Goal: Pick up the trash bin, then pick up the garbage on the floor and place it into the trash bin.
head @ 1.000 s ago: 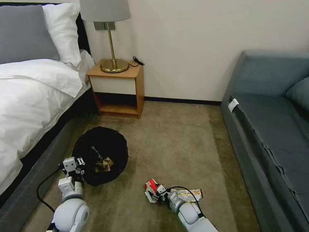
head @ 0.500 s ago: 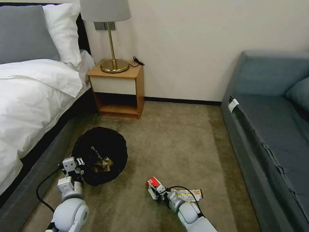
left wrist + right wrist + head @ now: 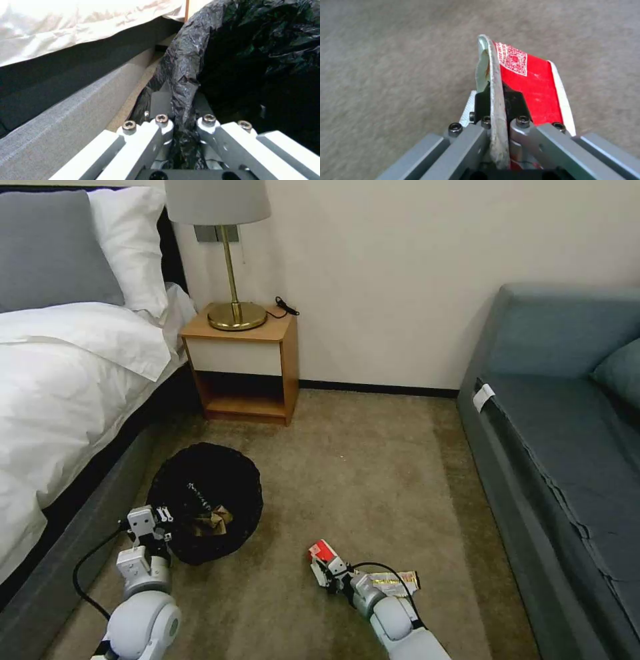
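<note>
Both hands gripping: left on the bin, right on a snack packet

In the head view the left hand (image 3: 162, 517) clamps the bag-wrapped rim of the trash bin (image 3: 203, 473) at its 8 o'clock edge, beside the bed (image 3: 60, 400); a crumpled brown paper bag (image 3: 212, 520) lies inside. At 4 o'clock from the bin, the right hand (image 3: 327, 570) pinches the red-and-white snack packet (image 3: 322, 553) just above the carpet (image 3: 360, 473), with the foil wrapper (image 3: 399, 581) lying at 3 o'clock of that hand
</note>
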Robot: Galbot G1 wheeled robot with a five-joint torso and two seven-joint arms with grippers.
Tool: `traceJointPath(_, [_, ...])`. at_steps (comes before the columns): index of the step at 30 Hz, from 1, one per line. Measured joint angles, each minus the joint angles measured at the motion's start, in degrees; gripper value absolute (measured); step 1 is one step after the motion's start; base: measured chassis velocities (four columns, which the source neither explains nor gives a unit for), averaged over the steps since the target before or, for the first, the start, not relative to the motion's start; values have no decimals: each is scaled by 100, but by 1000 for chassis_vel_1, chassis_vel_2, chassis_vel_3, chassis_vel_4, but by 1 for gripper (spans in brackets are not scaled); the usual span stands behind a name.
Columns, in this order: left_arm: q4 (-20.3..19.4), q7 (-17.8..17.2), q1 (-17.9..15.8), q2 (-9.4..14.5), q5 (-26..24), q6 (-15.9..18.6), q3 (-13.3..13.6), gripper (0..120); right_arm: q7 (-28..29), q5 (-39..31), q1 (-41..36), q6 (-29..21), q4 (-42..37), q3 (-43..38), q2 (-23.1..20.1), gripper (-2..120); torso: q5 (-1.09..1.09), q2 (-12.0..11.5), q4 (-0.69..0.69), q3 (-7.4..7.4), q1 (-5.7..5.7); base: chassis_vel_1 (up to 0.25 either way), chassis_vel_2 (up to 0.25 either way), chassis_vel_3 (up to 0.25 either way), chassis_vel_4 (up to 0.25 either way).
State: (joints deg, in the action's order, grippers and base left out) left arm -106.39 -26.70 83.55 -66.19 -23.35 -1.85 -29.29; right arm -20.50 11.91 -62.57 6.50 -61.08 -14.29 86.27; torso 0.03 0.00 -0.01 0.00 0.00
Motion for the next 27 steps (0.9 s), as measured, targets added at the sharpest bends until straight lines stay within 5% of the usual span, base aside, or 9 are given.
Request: traceJointPath(27, [285,5,-54,150,-162,-156,-9,2,461,-1257,796,295,-485,-509,268,0,-3,0,0,0,0,0,0,0,0])
